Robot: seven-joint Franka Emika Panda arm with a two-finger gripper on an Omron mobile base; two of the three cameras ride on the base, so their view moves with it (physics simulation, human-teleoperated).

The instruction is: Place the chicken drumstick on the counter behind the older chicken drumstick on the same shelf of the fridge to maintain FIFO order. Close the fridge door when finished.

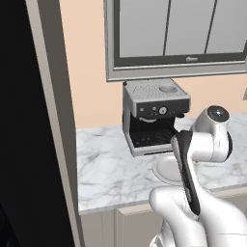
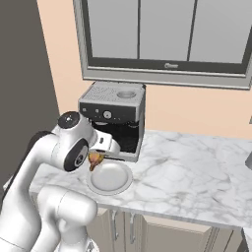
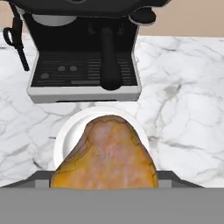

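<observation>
Plate (image 2: 110, 178) before espresso machine (image 2: 114, 116)

The espresso machine (image 2: 114, 118) stands just behind the white plate (image 2: 110, 178), blocking passage from the wall side. To the plate's right the marble bench (image 2: 197, 172) lies open. The dark fridge side (image 1: 29, 144) walls off the bench's left end.

A plump golden-orange chicken drumstick (image 3: 106, 154) is being seen close up above a white plate (image 3: 65, 135). The plate is being carried by the white-and-grey veined marble desk (image 2: 187, 162), just before a coffee machine (image 2: 114, 115).
</observation>
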